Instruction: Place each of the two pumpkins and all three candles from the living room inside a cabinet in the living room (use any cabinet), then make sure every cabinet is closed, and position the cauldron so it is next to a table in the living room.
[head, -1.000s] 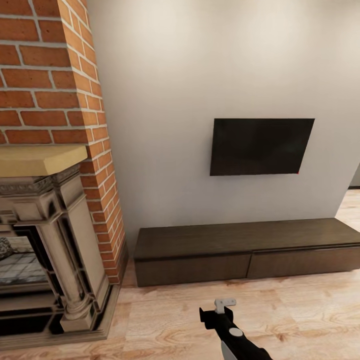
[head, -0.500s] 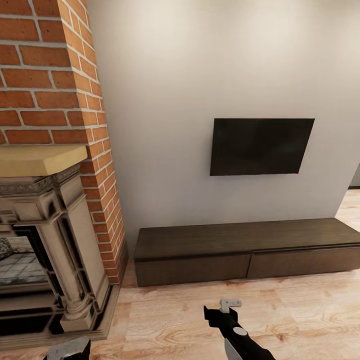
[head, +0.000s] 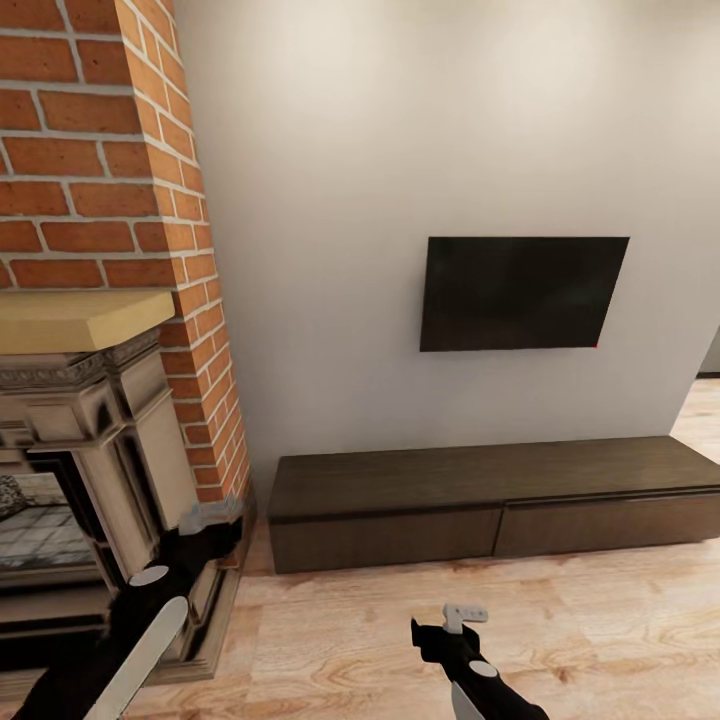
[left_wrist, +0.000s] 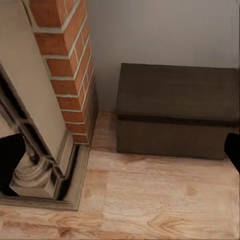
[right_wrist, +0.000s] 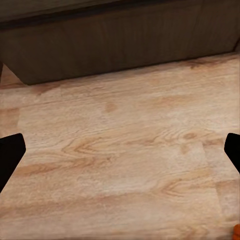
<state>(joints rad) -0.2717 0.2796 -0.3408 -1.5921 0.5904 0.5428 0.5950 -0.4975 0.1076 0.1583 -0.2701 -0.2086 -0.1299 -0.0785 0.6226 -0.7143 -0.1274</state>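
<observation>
The long low dark-brown cabinet (head: 480, 500) stands against the white wall with its drawer fronts shut; its left end (left_wrist: 177, 107) and its front (right_wrist: 120, 45) also show. My left gripper (head: 212, 518) is raised in front of the fireplace's column, left of the cabinet's end; its fingers (left_wrist: 10, 162) stand wide apart, open and empty. My right gripper (head: 460, 618) hovers low over the wood floor in front of the cabinet, fingers (right_wrist: 10, 155) spread, open and empty. A sliver of orange (right_wrist: 236, 233) shows on the floor, too little to identify. Candles, cauldron and table are out of view.
A beige stone fireplace (head: 90, 480) with a red brick chimney (head: 110, 150) stands at the left, its base (left_wrist: 45, 185) jutting onto the floor. A dark TV (head: 522, 292) hangs on the wall above the cabinet. Light wood floor (head: 600, 630) stretches in front.
My left arm has risen from the lower left edge up in front of the fireplace's column. My right gripper has shifted slightly right and lower. The camera has not moved.
</observation>
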